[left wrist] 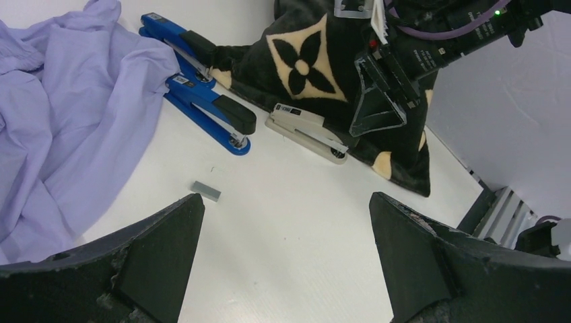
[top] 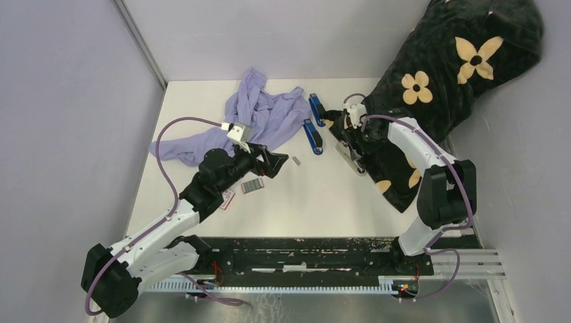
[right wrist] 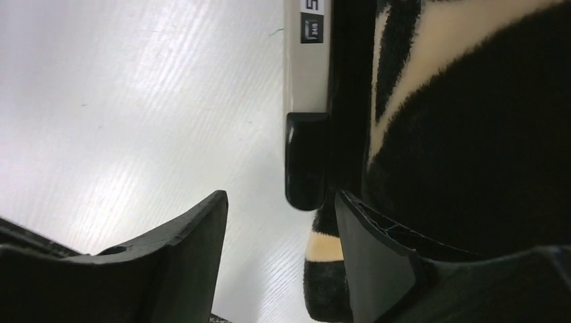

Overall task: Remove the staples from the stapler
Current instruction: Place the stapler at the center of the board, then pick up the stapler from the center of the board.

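Note:
A beige stapler (top: pixel 353 160) with a black end lies shut at the edge of the flowered blanket, also seen in the left wrist view (left wrist: pixel 308 130). My right gripper (right wrist: pixel 279 222) hovers just over it, open, with only table between the fingers; the stapler's black end (right wrist: pixel 306 158) lies just past the tips. Two blue staplers (top: pixel 312 136) (top: pixel 316 106) lie further back. One short grey strip of staples (left wrist: pixel 206 191) rests on the table just ahead of my left gripper (left wrist: pixel 286 215), which is wide open and empty. Several more staples (top: pixel 252 185) sit under the left arm.
A black blanket (top: pixel 458 60) with beige flowers covers the right side and back corner. A crumpled purple cloth (top: pixel 262 118) lies at the back left. A small red-and-white box (top: pixel 227 197) sits beside the left arm. Grey walls enclose the table.

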Tool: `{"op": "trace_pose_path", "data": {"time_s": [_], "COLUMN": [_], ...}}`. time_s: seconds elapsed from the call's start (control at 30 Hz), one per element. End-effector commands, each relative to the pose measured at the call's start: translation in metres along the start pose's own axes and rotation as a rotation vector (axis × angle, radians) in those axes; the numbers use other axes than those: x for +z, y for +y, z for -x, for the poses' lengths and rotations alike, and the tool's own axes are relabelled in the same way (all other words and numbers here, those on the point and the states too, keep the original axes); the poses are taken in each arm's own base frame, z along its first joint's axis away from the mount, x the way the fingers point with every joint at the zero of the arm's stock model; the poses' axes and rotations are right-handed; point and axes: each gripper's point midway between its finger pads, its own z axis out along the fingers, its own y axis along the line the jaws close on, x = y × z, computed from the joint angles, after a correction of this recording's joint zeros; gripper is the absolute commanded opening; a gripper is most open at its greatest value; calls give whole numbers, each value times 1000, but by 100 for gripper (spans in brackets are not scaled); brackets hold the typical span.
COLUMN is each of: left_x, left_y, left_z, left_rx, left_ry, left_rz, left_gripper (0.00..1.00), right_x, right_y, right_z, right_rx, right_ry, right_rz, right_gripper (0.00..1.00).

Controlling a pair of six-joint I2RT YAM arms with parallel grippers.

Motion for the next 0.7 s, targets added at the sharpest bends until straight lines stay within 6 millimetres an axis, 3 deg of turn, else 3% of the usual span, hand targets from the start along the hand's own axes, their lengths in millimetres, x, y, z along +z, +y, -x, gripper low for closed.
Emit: {"op": "trace_pose_path", "data": {"time_s": [0.0,0.23,0.37,0.67], "left_x": [1,1,0,0], "left_y": [-19,-10,9,9], "left_z": [47,54,50,42], "left_rx": [-78,-168,-280,-322], "left_ry": [-123,-127,-127,-78], "left_rz": [-34,34,142,131], "left_gripper": [99,99,99,99], "right_x": [-47,-92,-115,-160], "right_y": [17,56,82,103], "right_z": [26,37,40,61], "right_rx": [-30,-127,-190,-285], "right_ry": [-150,-279,-338,-474], "right_rz": [118,408,569,682], "right_gripper": [66,68,68,68]}}
